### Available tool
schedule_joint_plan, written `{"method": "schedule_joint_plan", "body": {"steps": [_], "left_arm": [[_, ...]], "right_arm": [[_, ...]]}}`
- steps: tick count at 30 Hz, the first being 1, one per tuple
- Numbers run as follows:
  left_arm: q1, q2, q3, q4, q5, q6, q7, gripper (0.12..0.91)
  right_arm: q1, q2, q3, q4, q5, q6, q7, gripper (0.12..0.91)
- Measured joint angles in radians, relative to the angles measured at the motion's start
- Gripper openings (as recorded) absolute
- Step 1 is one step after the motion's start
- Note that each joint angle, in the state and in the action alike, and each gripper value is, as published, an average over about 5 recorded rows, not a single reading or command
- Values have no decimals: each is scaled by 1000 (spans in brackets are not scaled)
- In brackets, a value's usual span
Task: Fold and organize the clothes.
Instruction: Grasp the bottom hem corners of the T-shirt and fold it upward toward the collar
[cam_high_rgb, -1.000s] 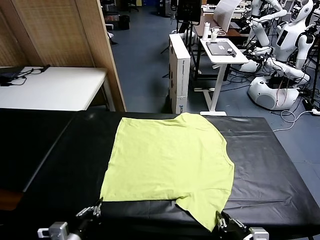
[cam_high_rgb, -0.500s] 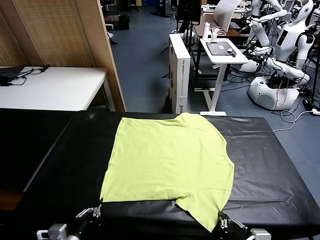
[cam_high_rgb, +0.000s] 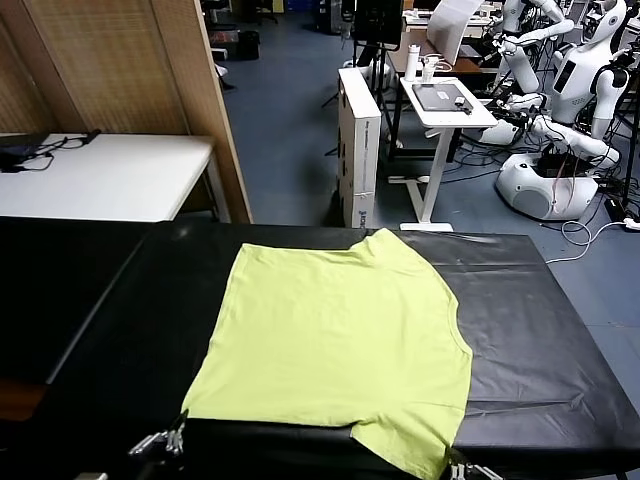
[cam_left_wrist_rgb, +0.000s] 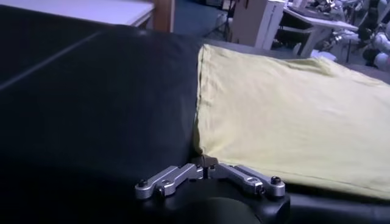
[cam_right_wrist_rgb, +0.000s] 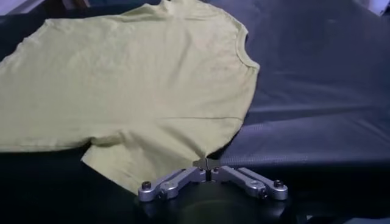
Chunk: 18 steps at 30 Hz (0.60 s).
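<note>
The clothes, one lime yellow-green T-shirt (cam_high_rgb: 335, 335), lie spread flat on the black table (cam_high_rgb: 540, 330), plain side up. My left gripper (cam_high_rgb: 165, 442) sits at the table's near edge, shut on the shirt's near left corner (cam_left_wrist_rgb: 201, 152); its fingertips (cam_left_wrist_rgb: 205, 165) meet on the cloth. My right gripper (cam_high_rgb: 462, 470) is at the near right, shut on the edge of the shirt (cam_right_wrist_rgb: 134, 79) where the cloth puckers into the closed tips of that gripper (cam_right_wrist_rgb: 206, 163). A sleeve sticks out toward me between the two grippers.
A white table (cam_high_rgb: 110, 175) and a wooden partition (cam_high_rgb: 120, 70) stand at the back left. Beyond the black table are a white cabinet (cam_high_rgb: 358, 140), a small white desk (cam_high_rgb: 445, 100) and other robots (cam_high_rgb: 560, 130). Bare black tabletop lies on both sides of the shirt.
Both grippers have drawn back toward me, pulling the shirt's near edge with them. The shirt has slid nearer and its left corner now reaches farther left.
</note>
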<state>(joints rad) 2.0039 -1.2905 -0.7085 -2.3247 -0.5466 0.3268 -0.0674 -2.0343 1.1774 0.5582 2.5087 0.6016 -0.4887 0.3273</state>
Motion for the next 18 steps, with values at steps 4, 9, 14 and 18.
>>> {"method": "schedule_joint_plan", "body": {"steps": [4, 9, 14, 18], "left_arm": [[-46, -19, 11, 15, -14, -1, -1, 145], [-142, -15, 19, 43, -56, 4, -9, 145], [-251, 8, 24, 74, -90, 12, -29, 145], [-320, 29, 45, 109, -82, 13, -30, 145]], "right_arm": [[80, -18, 4, -24, 41, -11, 2, 140], [204, -54, 4, -75, 79, -21, 4, 140], [325, -73, -19, -157, 93, -25, 3, 140], [420, -82, -41, -240, 94, -24, -2, 140]]}}
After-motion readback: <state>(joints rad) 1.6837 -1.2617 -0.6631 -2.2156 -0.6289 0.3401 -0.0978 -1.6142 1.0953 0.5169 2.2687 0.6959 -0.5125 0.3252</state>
